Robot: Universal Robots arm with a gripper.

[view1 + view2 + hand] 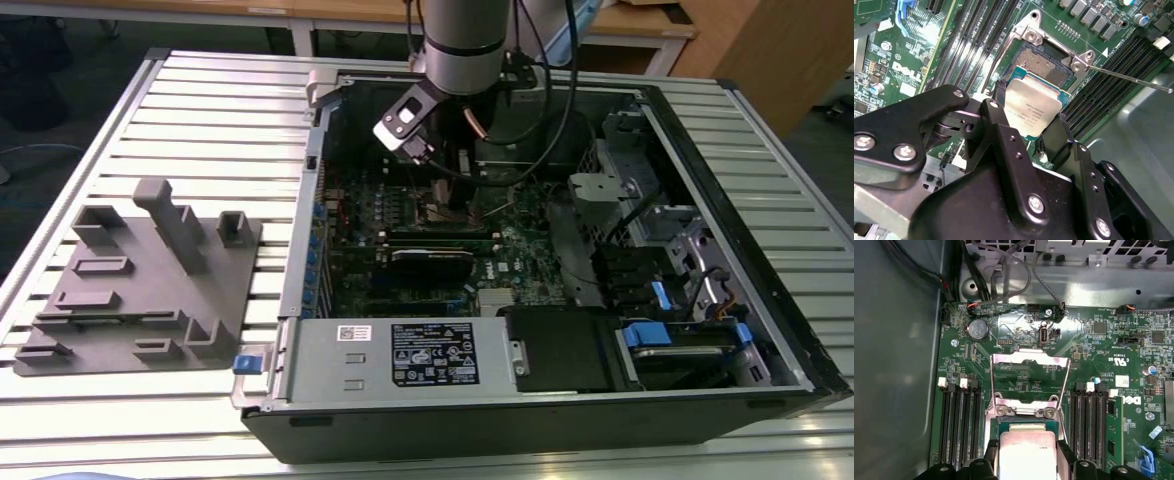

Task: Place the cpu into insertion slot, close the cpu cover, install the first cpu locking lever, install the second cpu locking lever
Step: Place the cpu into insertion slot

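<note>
- My end effector (pixel 1030 122) is nearest, its black fingers (pixel 1056 135) clamped on two opposite edges of the cpu (pixel 1033 107).
- The cpu faces metal top up, held partly over the near side of the insertion slot (pixel 1046 65). I judge it not yet seated, though I cannot tell whether it touches the rim.
- It is close to square, so no long axis stands out. Its edges run roughly in line with the slot's rim.
- Beyond the slot, the cpu cover (pixel 1030 359) stands swung open, and a locking lever (pixel 1129 79) juts free to one side.
- By my reckoning all four steps remain: seating, cover, both levers.
</note>
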